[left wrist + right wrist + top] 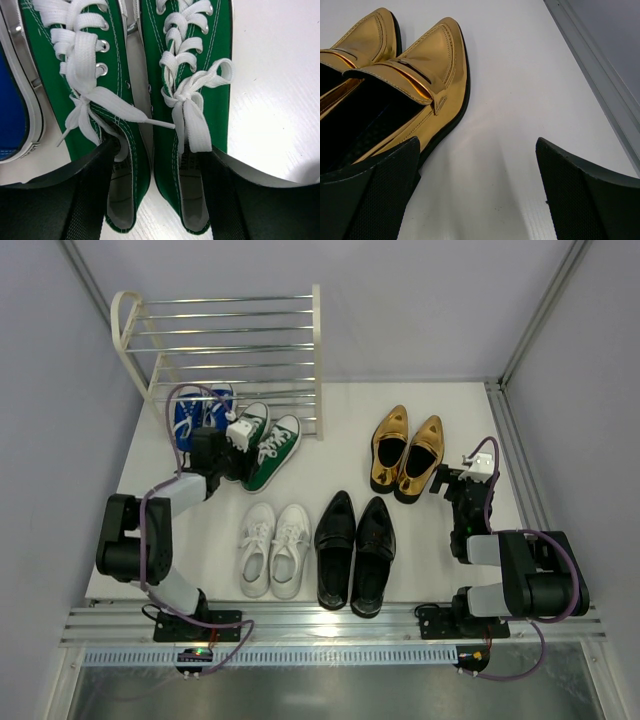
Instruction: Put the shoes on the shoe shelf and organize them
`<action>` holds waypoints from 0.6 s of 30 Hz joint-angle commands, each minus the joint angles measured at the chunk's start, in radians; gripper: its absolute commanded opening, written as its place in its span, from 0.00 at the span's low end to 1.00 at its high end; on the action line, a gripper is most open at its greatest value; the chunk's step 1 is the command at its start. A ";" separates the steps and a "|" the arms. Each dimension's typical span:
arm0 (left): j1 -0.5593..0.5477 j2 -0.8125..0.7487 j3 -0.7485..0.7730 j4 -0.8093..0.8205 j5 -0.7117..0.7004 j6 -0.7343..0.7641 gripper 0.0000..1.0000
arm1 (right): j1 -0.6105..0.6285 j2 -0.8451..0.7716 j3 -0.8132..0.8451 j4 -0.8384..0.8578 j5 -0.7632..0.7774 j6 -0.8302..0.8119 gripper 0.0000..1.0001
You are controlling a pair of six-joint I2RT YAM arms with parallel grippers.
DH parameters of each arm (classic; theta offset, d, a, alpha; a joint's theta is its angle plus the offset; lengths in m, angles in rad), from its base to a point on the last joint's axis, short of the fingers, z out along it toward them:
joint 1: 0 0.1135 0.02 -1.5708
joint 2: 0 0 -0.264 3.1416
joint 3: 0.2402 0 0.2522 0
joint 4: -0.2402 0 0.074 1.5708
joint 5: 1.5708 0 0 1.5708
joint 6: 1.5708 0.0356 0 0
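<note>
The green sneakers lie side by side in front of the shoe shelf, toes at its lowest rods. My left gripper is open over their heels, one finger at the left sneaker's opening and the other at the right one's, with both inner walls between them, not pinched. Blue sneakers sit at the shelf's bottom left. My right gripper is open on bare table just right of the gold shoes, its left finger against the nearer shoe's side. In the top view it stands beside that pair.
White sneakers and black loafers lie as pairs at the table's middle front. The shelf's upper tiers hold nothing. A metal rail runs along the table's right edge, with grey walls on both sides.
</note>
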 commanded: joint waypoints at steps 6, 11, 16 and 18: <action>-0.011 0.107 0.115 0.013 -0.064 0.054 0.61 | 0.001 -0.007 0.005 0.075 0.000 -0.007 0.97; -0.011 0.196 0.186 -0.031 -0.062 0.070 0.42 | 0.001 -0.007 0.006 0.076 0.000 -0.006 0.97; -0.011 0.216 0.172 0.005 -0.039 0.055 0.04 | 0.001 -0.007 0.006 0.076 0.000 -0.006 0.97; -0.011 0.207 0.166 0.006 -0.038 0.055 0.00 | 0.001 -0.008 0.006 0.076 0.000 -0.006 0.97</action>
